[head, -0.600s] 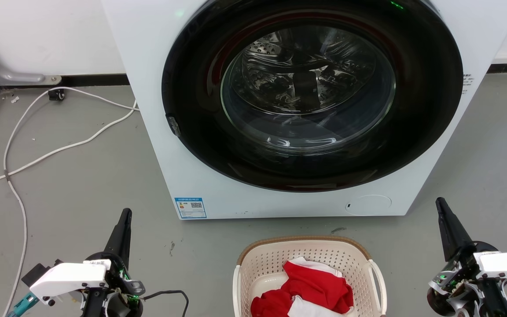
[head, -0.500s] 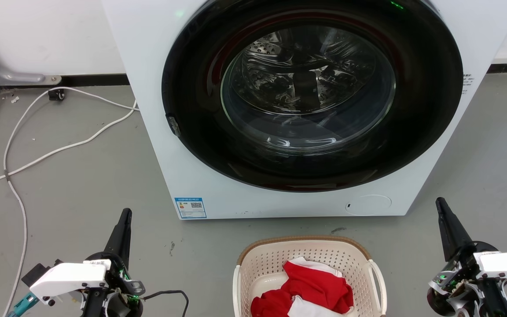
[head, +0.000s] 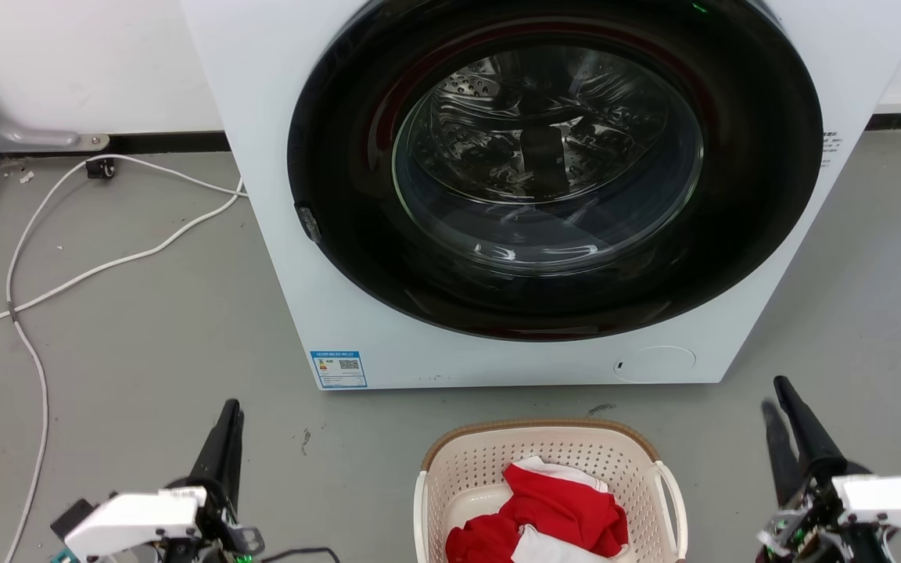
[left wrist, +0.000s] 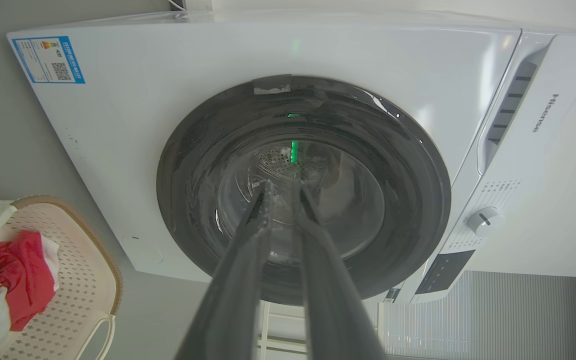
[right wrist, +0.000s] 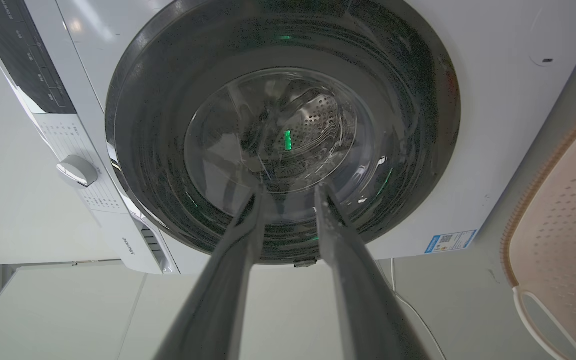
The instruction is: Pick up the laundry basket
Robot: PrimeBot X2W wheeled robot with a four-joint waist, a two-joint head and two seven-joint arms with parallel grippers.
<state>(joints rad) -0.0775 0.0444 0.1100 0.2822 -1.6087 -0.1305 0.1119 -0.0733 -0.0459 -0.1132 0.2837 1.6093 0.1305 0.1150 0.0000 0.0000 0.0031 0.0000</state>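
Mouth-up laundry basket [head: 466, 469] (long axis unclear)

laundry basket [head: 576, 452]: cream wall dotted with small holes, brown woven-look rim, white handles [head: 418, 508]
clothes [head: 568, 508]: red and white
washing machine [head: 263, 94]: white body, glossy black door ring
drum [head: 497, 102]: seemingly silver metal, pitted with holes
label [head: 338, 369]: blue border, small print
floor [head: 145, 344]: plain grey
cable [head: 149, 251]: white
left pincer [head: 231, 407]: black fingers, white housing
right pincer [head: 774, 393]: the same

Laundry basket [head: 538, 425] half off-frame (bottom edge)
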